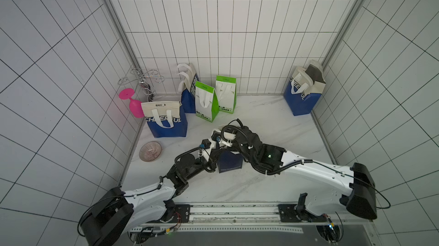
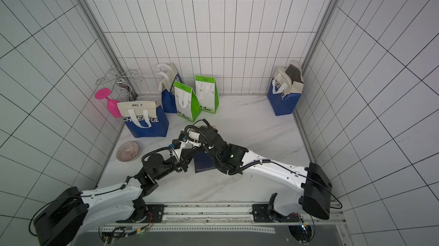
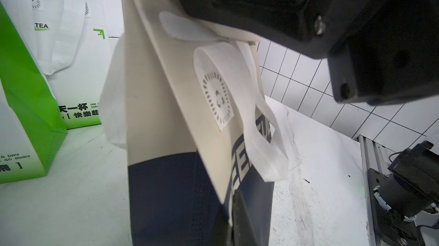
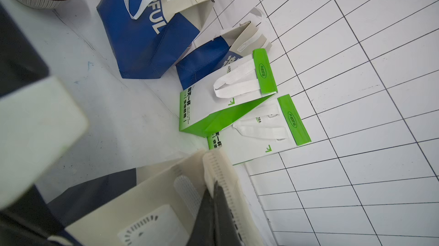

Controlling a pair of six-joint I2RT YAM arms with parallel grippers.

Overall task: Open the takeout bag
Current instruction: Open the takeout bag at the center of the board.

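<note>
The takeout bag (image 1: pixel 230 162), navy below and cream above with white handles, stands mid-table between both arms in both top views (image 2: pixel 204 165). My left gripper (image 3: pixel 235 200) is shut on a side edge of the bag (image 3: pixel 166 114), low down where the cream panel meets the navy. My right gripper (image 4: pixel 213 186) is shut on the ribbed cream top rim of the bag (image 4: pixel 154 197). From above, the right gripper (image 1: pixel 219 137) sits over the bag's top and the left gripper (image 1: pixel 213 152) beside it. The bag's mouth is hidden by the arms.
Several other bags stand behind: a blue CHEERFUL bag (image 1: pixel 166 120), two green-and-white bags (image 1: pixel 205 101) (image 1: pixel 225 93), a blue one at the back (image 1: pixel 188 90) and one in the far right corner (image 1: pixel 304 92). A pink goblet (image 1: pixel 133 104), wire rack (image 1: pixel 142 79) and striped bowl (image 1: pixel 150 151) are at the left.
</note>
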